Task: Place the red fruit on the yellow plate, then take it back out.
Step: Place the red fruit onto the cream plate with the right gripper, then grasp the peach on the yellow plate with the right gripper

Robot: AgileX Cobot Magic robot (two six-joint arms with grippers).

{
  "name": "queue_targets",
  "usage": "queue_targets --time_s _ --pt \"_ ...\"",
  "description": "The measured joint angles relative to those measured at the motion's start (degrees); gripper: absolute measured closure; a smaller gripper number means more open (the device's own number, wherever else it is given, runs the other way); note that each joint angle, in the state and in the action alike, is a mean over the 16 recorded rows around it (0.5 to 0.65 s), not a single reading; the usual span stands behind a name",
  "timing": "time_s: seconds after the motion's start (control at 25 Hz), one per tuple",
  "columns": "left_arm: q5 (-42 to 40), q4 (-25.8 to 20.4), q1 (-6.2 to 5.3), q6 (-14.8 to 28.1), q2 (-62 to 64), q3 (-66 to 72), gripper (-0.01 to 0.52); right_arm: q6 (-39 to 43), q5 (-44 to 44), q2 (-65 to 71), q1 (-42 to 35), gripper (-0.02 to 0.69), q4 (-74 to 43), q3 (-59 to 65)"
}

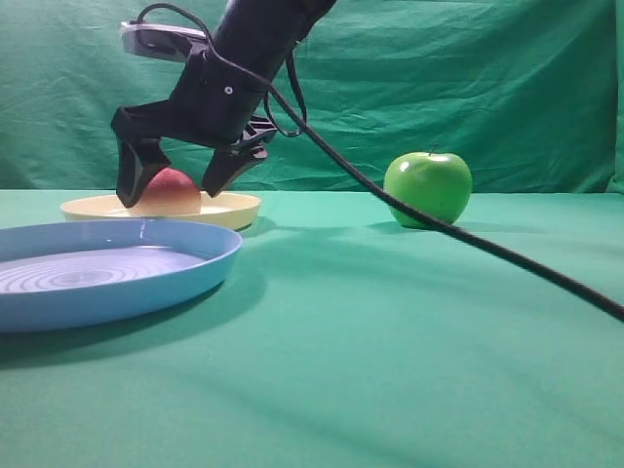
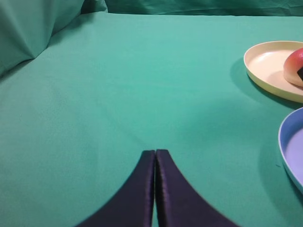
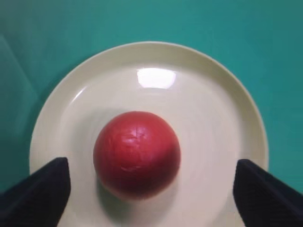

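Resting: red fruit point(image 3: 137, 153) on yellow plate point(image 3: 213, 109), right claw point(image 3: 149, 191) spread.

The fruit point(image 3: 137, 154) is round and smooth, deep red on top and paler orange low on its side, and it sits on the plate point(image 3: 218, 101) a little off centre. The plate is shallow, round, cream-yellow, low-rimmed, and lies flat on the green cloth.

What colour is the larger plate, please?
Light blue, with ringed grooves; the larger plate shows best in the exterior high view.
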Motion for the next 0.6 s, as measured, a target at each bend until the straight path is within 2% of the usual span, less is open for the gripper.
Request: queue_targets --time_s 0.4,0.52,0.6 --pt "0.0 0.0 0.00 0.0 0.0 0.0 0.514 10.1 16.9 -17.3 -6.5 0.560 -3.3 -1.0" --pt "0.0 0.0 0.00 0.0 0.0 0.0 0.514 13.4 20.7 -22.9 -8.0 0.634 -5.3 -0.6" --pt "0.0 0.0 0.00 0.0 0.0 0.0 0.514 15.3 22.6 -26.7 -8.8 0.657 -6.7 0.2"
